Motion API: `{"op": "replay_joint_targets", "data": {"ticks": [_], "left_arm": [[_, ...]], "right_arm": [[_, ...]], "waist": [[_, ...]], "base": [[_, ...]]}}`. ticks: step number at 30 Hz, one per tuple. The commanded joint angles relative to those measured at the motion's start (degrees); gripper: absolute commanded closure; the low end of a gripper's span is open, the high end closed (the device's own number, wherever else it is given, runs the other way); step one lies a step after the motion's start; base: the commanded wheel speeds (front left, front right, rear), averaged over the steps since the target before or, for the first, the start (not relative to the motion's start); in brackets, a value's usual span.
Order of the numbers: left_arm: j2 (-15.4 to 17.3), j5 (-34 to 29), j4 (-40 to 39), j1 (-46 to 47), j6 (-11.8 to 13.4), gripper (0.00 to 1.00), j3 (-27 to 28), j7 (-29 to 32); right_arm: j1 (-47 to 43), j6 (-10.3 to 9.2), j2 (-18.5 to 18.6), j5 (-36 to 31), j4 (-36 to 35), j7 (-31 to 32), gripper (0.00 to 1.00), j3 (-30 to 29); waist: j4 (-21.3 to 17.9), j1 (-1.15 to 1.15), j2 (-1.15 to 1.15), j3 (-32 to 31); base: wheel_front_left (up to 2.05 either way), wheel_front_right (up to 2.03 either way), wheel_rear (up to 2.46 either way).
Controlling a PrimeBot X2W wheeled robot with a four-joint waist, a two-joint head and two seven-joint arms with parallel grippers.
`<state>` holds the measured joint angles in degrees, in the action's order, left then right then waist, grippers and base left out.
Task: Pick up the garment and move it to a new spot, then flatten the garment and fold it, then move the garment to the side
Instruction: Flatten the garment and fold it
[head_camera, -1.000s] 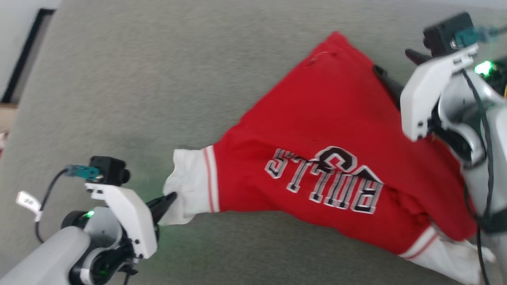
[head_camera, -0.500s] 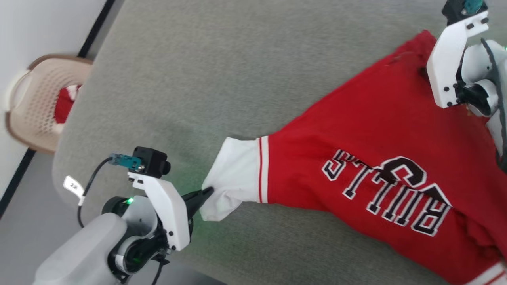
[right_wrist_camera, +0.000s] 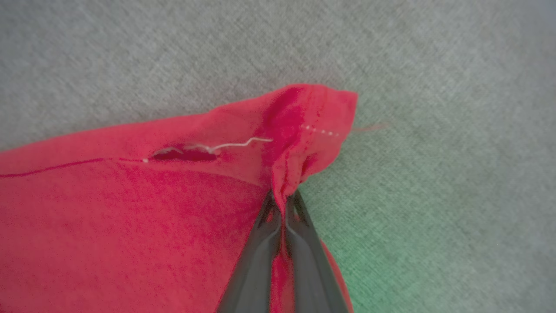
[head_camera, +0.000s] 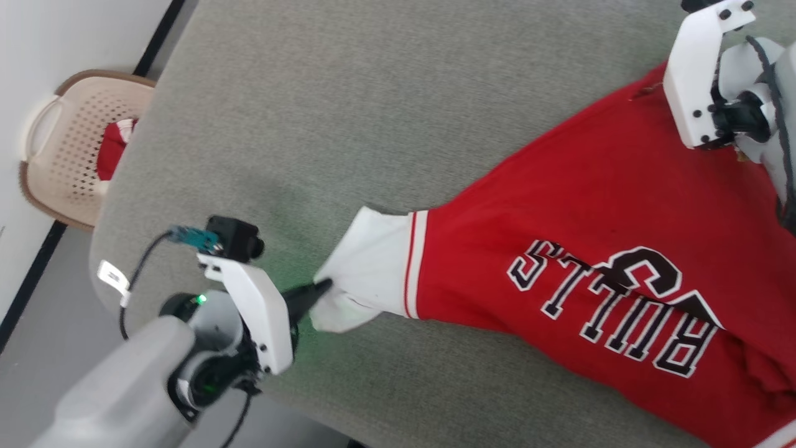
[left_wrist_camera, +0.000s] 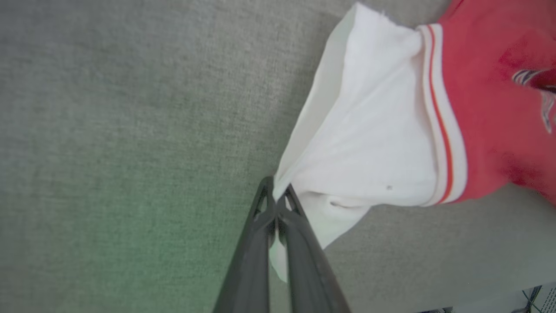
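Observation:
The red garment (head_camera: 597, 205) with black "BULLS" lettering lies stretched across the grey surface (head_camera: 373, 93), lettering upside down in the head view. Its white sleeve (head_camera: 367, 267) with striped trim points toward the lower left. My left gripper (head_camera: 324, 287) is shut on the sleeve's edge; the left wrist view shows the white cloth (left_wrist_camera: 369, 143) pinched at the left gripper's (left_wrist_camera: 275, 195) fingertips. At the upper right, the right arm's white mount hides the fingers in the head view. In the right wrist view my right gripper (right_wrist_camera: 283, 198) is shut on a bunched red hem corner (right_wrist_camera: 304, 126).
A beige perforated laundry basket (head_camera: 59, 162) with a red item inside stands on the floor at the left, beside the grey surface's rounded corner. A white wall with dark baseboard runs behind it. Open grey surface (head_camera: 385, 87) spreads above the garment.
The head camera has swung, bringing the basket into view. My left gripper keeps its hold, my right gripper has closed on the hem, and the garment looks a little more stretched between them.

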<state>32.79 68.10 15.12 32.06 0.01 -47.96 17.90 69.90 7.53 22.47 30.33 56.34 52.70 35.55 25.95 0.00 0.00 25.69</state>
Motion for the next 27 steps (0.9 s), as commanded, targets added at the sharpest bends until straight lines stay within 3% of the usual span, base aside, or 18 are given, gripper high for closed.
{"op": "replay_joint_targets", "data": {"ticks": [1, 6, 12, 19, 27], "left_arm": [[0.94, 0.32, 0.40, 1.49, 0.22, 1.00, 0.86, 0.08], [3.22, -0.22, 0.14, 3.41, 0.96, 1.00, 2.19, 0.58], [9.43, -1.42, -1.34, 8.45, 2.71, 1.00, 4.96, 3.33], [15.82, -5.28, -3.55, 16.99, 3.86, 1.00, 5.95, 9.04], [16.88, -9.57, -0.23, 26.95, 2.21, 1.00, 6.21, 12.27]], "right_arm": [[-3.61, -0.13, 1.18, -0.54, 3.67, 0.39, 1.00, 1.32], [-0.27, -0.20, 0.72, -0.37, 1.04, -4.19, 1.00, 0.59], [0.50, -0.17, 0.56, 0.72, -3.89, -9.34, 1.00, -0.02], [-0.60, -0.17, 2.36, 1.85, -9.73, -11.09, 1.00, -2.92], [-1.50, -0.18, 2.34, 0.24, -15.33, -10.70, 1.00, -9.53]], "waist": [[-1.39, 0.00, 0.00, -0.42], [-4.25, 0.00, 0.00, -1.48], [-9.20, 0.00, 0.00, -4.58], [-14.27, 0.00, 0.00, -8.01], [-18.76, 0.00, 0.00, -11.52]], "base": [[0.00, 0.00, 0.00], [0.00, 0.00, 0.00], [0.00, 0.00, 0.00], [0.00, 0.00, 0.00], [0.00, 0.00, 0.00]]}}
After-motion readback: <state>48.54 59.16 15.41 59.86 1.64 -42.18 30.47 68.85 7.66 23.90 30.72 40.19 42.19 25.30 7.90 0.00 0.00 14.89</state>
